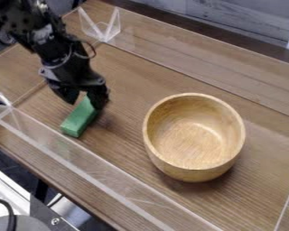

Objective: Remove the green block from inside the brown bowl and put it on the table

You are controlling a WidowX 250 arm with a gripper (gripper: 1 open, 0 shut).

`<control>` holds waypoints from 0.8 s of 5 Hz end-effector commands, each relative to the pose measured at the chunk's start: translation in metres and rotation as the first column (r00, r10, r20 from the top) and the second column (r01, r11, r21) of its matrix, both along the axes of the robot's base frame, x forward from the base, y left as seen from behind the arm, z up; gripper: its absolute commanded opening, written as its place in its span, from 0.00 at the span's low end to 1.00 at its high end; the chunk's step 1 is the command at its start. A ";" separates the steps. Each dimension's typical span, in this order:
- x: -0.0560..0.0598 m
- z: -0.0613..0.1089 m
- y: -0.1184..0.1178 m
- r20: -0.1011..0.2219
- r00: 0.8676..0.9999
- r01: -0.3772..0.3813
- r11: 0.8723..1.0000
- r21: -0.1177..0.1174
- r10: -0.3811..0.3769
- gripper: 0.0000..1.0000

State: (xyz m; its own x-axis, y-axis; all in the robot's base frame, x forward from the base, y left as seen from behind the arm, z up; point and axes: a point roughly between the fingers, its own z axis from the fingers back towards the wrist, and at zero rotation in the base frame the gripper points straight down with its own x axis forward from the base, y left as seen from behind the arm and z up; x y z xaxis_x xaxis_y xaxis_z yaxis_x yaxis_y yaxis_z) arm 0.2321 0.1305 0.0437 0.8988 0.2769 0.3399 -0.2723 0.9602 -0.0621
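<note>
The table [183, 72], a brown wood-grain top with low clear plastic walls along its edges, fills most of the frame and runs diagonally from upper left to lower right. On it, right of centre, stands the brown bowl [195, 135], round, thick-rimmed, upright and with nothing inside it. The black robot arm reaches down from the upper left corner, and its gripper [82, 97] points steeply downward at the left of the frame, its jaws spread apart and standing on either side of the upper end of the green block [79, 117] without pinching it. The block lies flat on the tabletop at left centre, well apart from the bowl and near the front plastic wall. Its long axis runs from upper right to lower left, the upper end tucked between the fingers, the lower end pointing toward the frame's bottom left.
</note>
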 end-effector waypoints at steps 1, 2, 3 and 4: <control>0.021 0.052 0.004 0.091 0.996 -0.011 0.999 0.041 0.007 1.00; 0.027 0.083 0.000 0.093 0.996 0.009 1.000 0.022 -0.011 1.00; 0.031 0.107 -0.004 0.085 0.995 0.046 0.999 0.008 -0.046 1.00; 0.050 0.102 -0.013 0.065 0.995 0.073 0.997 0.011 -0.074 1.00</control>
State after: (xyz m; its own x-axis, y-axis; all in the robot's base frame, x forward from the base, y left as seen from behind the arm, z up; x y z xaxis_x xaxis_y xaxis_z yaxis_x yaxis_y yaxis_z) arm 0.2751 0.1111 0.1279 0.9136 0.2127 0.3464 -0.1938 0.9770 -0.0889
